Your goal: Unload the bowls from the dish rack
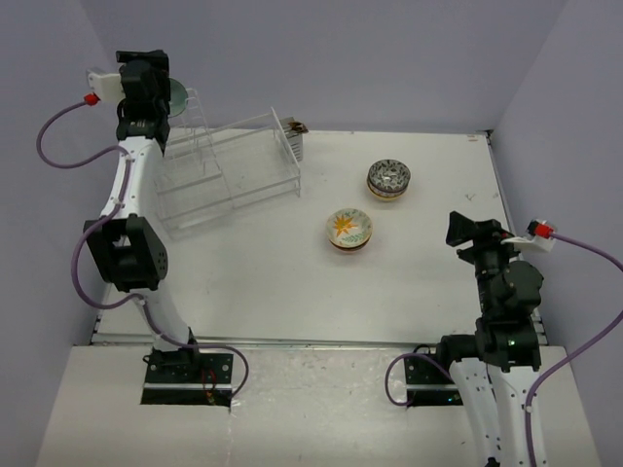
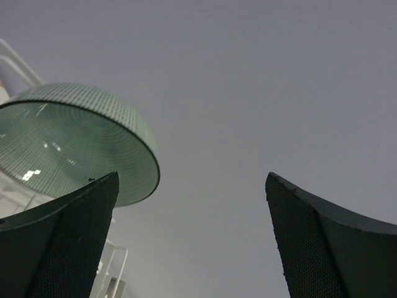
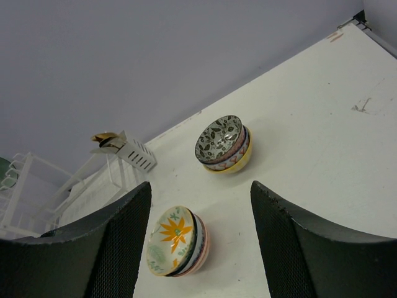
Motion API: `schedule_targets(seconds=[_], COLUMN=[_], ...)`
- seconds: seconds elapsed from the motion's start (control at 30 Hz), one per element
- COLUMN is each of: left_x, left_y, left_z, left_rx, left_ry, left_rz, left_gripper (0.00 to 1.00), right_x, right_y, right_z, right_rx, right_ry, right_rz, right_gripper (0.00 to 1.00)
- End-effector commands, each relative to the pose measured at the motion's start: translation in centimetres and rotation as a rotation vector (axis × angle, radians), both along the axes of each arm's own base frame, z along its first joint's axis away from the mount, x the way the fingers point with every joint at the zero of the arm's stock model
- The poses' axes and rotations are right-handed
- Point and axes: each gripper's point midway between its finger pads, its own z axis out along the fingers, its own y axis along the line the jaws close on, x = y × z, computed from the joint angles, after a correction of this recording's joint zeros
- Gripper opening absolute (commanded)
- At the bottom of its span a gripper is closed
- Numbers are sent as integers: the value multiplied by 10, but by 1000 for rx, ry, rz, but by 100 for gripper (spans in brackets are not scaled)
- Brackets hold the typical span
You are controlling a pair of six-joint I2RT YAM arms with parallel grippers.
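Nearly done, by my reckoning: two stacks sit out on the tabletop [image 1: 292, 292], one topped by a black-and-white leaf bowl [image 1: 388, 176] toward one o'clock, the other by a yellow flower bowl [image 1: 348, 227] just off centre. Over at ten o'clock the clear dish rack [image 1: 229, 180] shows me only a pale green bowl [image 2: 68, 139], up on its tall tier. The left gripper [image 2: 192, 186] hovers just beside it, fingers spread wide, grasping nothing. The right gripper [image 3: 200, 192] sits at four o'clock, fingers parted and empty.
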Motion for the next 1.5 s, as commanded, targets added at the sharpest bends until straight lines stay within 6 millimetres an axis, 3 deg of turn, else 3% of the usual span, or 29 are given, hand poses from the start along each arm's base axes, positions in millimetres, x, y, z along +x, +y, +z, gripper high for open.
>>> schedule_targets(seconds=[0.0,0.2,0.33,0.53,0.6,0.67,0.77,0.87,1.1,1.13,1.3,1.33,1.47], left_x=[14,34,44,51,56,58,59,58,51,49,39,34,21], left_y=[15,18,21,34,36,40,41,38,31,29,19,15,9], left_z=[17,-19,-25,-14,-13,-14,-12,-12,-10,4,34,53,88], left_rx=[9,-70,-72,-48,-51,-70,-67,-68,-73,-69,-47,-37,-5], left_ry=[-27,25,29,-21,-46,-57,-67,-75,-97,-141,-229,-285,-377], left_rz=[43,34,41,79,59,54,52,33,1,-10,-49,-62,-65], left_gripper=[100,99,91,67,49,42,18,2,0,0,0,0,0], right_x=[2,2,2,-2,-3,-4,-3,-3,-3,-3,-2,-2,-1], right_y=[0,-1,-1,-4,-4,-6,-6,-6,-5,-5,-3,-2,-2], right_z=[10,9,9,13,14,13,12,12,12,12,12,12,11], right_rx=[-5,-5,-6,-9,-10,-9,-9,-9,-10,-8,-9,-9,-9], right_ry=[-40,-39,-40,-56,-64,-64,-62,-61,-62,-61,-61,-58,-58], right_rz=[2,-2,-7,-19,-21,-30,-30,-30,-25,-24,-13,-12,-7], right_gripper=[66,66,66,66,66,66,66,66,66,66,66,66,66])
